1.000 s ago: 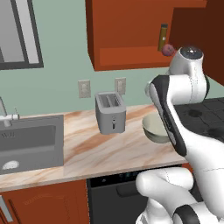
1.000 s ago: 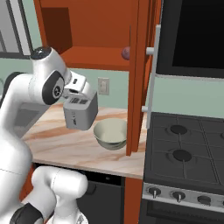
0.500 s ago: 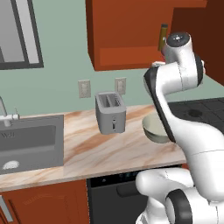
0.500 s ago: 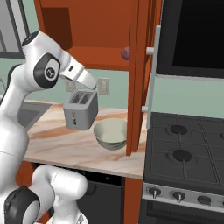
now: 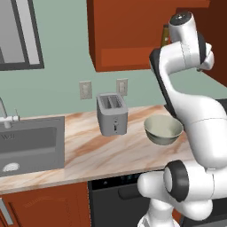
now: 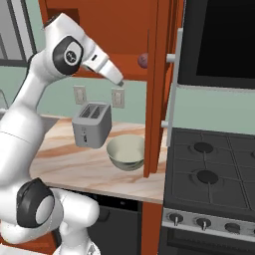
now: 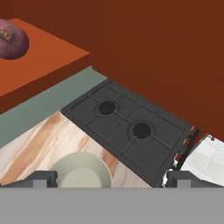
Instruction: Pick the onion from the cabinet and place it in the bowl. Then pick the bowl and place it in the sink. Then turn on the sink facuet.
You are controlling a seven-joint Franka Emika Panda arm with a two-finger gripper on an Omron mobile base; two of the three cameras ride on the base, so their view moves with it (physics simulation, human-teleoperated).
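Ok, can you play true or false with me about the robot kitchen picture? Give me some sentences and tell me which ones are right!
1. The onion sits on the cabinet shelf. True.
2. The bowl is in the sink. False: it stands on the counter, right of the toaster.
3. The gripper is holding the onion. False: its fingers are open and empty.
4. The bowl is empty. True.
5. The toaster stands between the sink and the bowl. True.
6. The stove has a pot on it. False: its burners are bare.
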